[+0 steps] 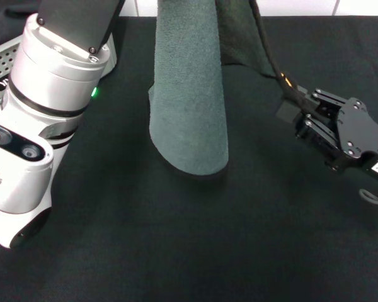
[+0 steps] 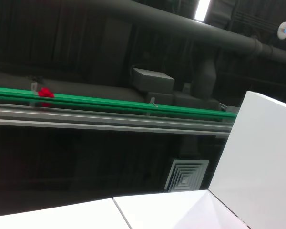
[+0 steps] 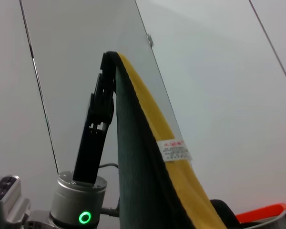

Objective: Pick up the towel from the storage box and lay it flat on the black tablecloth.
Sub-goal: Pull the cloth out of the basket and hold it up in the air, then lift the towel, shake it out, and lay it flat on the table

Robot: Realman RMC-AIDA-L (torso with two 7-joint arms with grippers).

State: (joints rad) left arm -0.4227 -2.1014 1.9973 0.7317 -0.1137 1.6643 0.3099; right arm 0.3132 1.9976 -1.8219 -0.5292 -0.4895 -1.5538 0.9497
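Black felt, the black tablecloth (image 1: 176, 251), fills the head view, with the storage box (image 1: 0, 63) showing a perforated corner at its far left edge. Above the cloth the towel (image 1: 189, 107) hangs in a long grey-green fold, its rounded lower end near the fabric, whether touching I cannot tell. From the right wrist camera the left gripper (image 3: 106, 71) is clenched on the towel's top corner, yellow face and white label (image 3: 174, 150) showing. At the right, the right gripper (image 1: 302, 119) has the towel's edge between its fingers; its grasp I cannot tell.

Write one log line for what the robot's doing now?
towel: lifted, hanging over tablecloth | left gripper: holding towel's top | right gripper: around towel's edge | box: far-left
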